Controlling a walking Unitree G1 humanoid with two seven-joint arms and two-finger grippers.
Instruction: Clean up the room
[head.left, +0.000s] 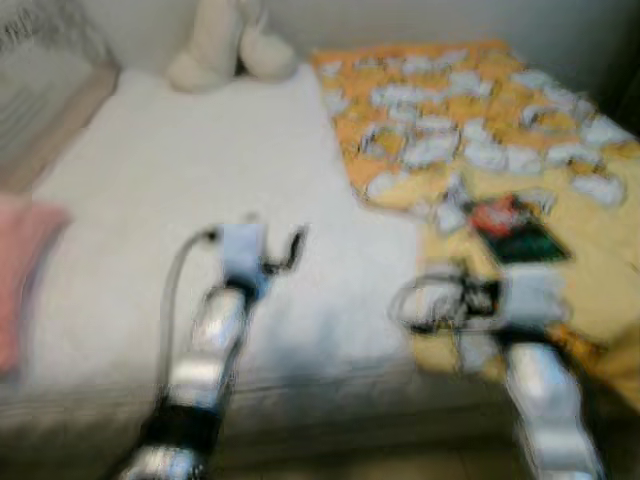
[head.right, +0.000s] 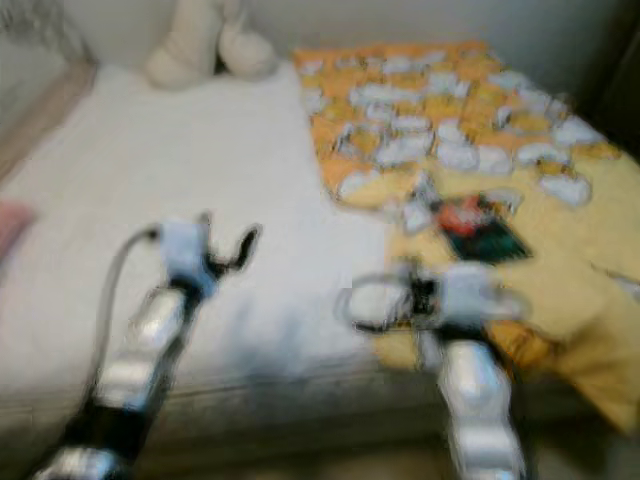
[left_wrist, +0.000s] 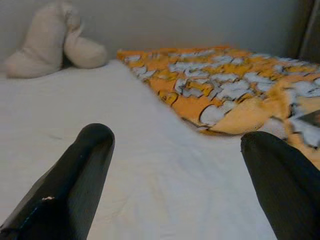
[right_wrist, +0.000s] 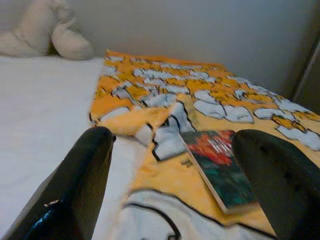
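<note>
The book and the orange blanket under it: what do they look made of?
The book: seemingly paper with a slightly glossy printed cover, flat with a pale page edge. The orange blanket: soft printed fabric, matte, its edge folded and rumpled on the white bed.

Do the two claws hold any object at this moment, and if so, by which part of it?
Nothing is held. The left claw is open above the white mattress, and the right claw is open above the orange blanket, just before the book.
</note>
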